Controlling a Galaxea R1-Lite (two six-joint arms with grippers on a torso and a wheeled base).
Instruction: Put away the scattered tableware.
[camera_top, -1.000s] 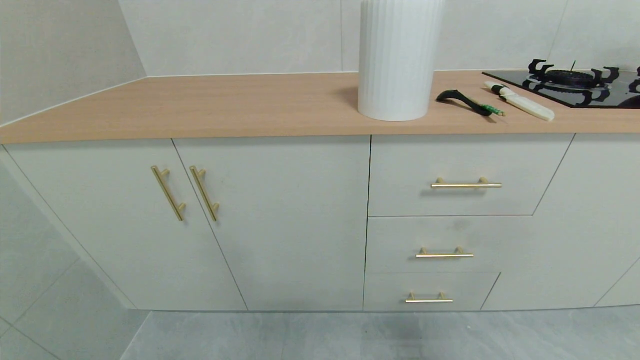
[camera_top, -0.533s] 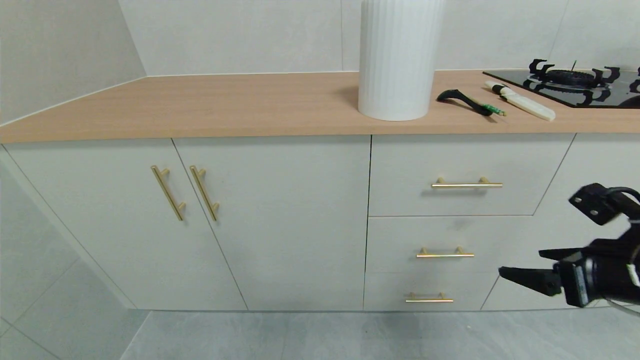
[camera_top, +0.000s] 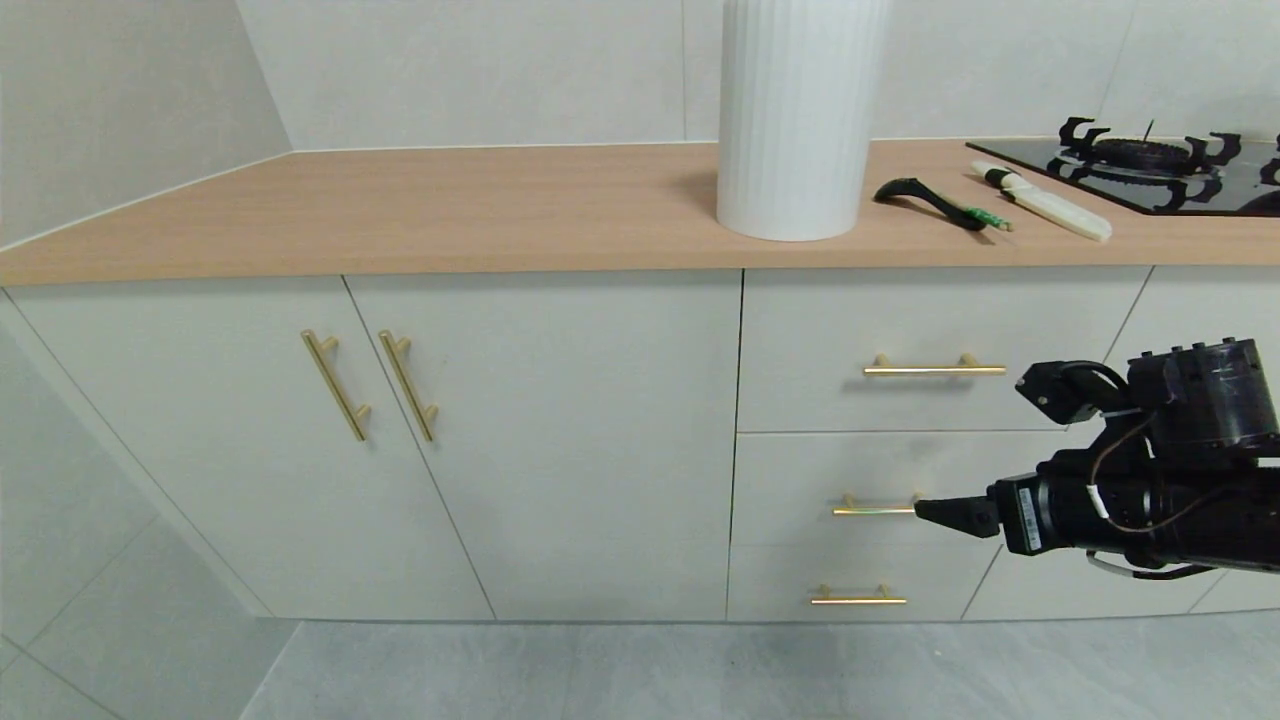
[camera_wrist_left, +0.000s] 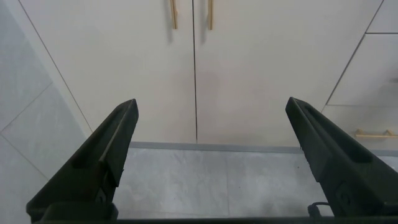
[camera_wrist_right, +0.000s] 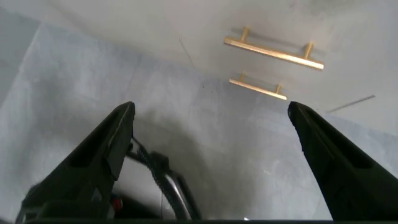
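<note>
- Lower right of the head view: right gripper (camera_top: 940, 511) sits level with the middle drawer handle (camera_top: 880, 509), its tip at that handle's right end. Contact cannot be judged from this angle.
- Right wrist view: both fingers (camera_wrist_right: 112, 149) are spread wide, with nothing between them.
- Left gripper (camera_wrist_left: 211, 107) faces the seam of the double cabinet doors (camera_wrist_left: 249, 74), low near the floor (camera_wrist_left: 186, 186). Its fingers are parted and hold nothing.
- Upper right of the head view, on the countertop (camera_top: 450, 210): black-handled utensil (camera_top: 935, 203) with a green end lies flat just right of the white ribbed canister (camera_top: 795, 120).
- White utensil (camera_top: 1045, 201), possibly a sheathed knife, lies between the black-handled utensil and the hob (camera_top: 1150, 165).
- All three drawers are closed.
</note>
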